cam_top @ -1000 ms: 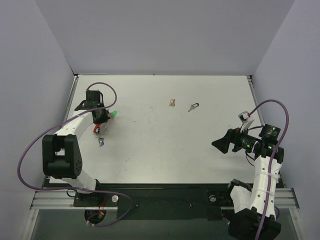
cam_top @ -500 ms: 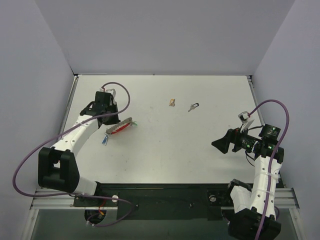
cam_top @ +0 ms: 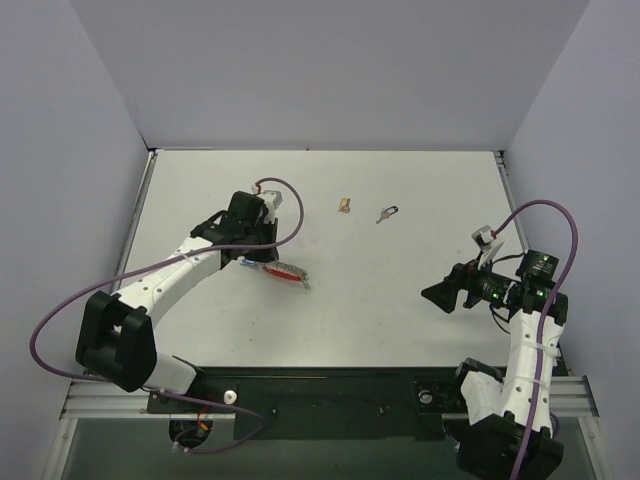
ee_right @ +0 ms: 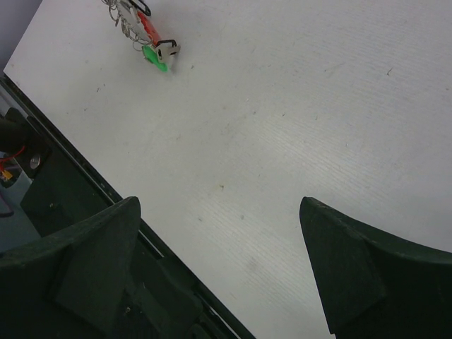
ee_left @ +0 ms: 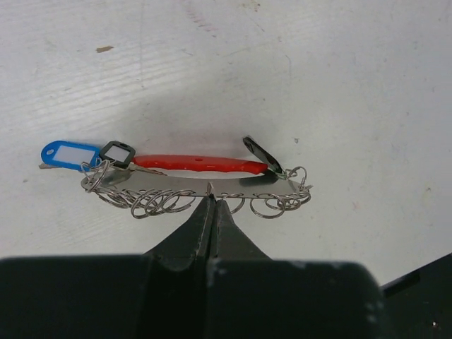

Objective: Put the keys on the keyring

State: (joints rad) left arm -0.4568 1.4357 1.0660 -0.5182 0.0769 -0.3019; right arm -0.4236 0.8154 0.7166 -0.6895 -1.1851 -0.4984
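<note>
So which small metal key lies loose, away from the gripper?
The lone silver-grey key right of the small tan lump; the others are in the bunch of steel rings pinched by the left gripper.

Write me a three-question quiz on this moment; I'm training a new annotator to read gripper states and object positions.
1. True or false: the right gripper is open and holds nothing.
2. What is the left gripper shut on? A) a wooden block; B) the bunch of silver wire rings with a red strip and blue tag; C) nothing.
3. In the top view, which lies nearer the loose small silver key: the small tan lump or the bunch of rings?
Key: 1 true; 2 B; 3 the tan lump.
</note>
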